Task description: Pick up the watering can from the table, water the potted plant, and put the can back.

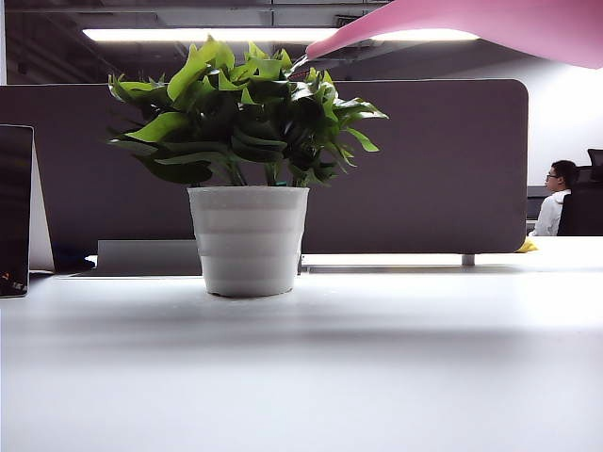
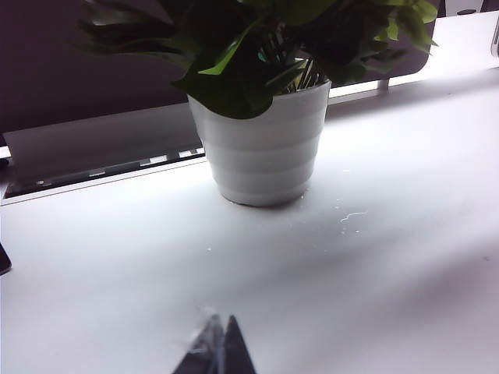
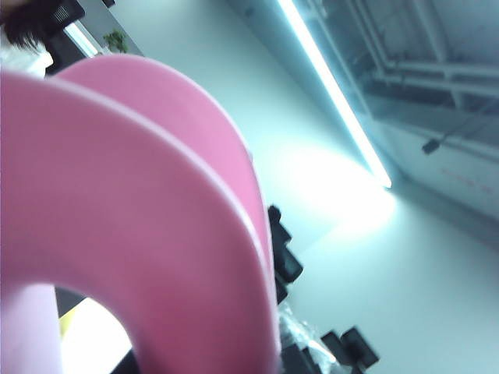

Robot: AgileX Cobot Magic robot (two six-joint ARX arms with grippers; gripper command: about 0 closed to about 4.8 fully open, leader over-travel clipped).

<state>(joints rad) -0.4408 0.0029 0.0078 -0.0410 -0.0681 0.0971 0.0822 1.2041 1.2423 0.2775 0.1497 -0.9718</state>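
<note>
Tilting down from two o'clock in the exterior view, the large smooth pink plastic watering can (image 1: 490, 26) has its long tapering spout tip just above the leaves of the bushy green potted plant (image 1: 247, 160), whose white ribbed pot stands on the broad white matte table (image 1: 358, 367). Right gripper: hidden in every view; the right wrist view is filled by the can's pink handle, which its jaws are closed on. Left gripper (image 2: 218, 347): low over the table at six o'clock of the pot, fingers pressed together, empty.
</note>
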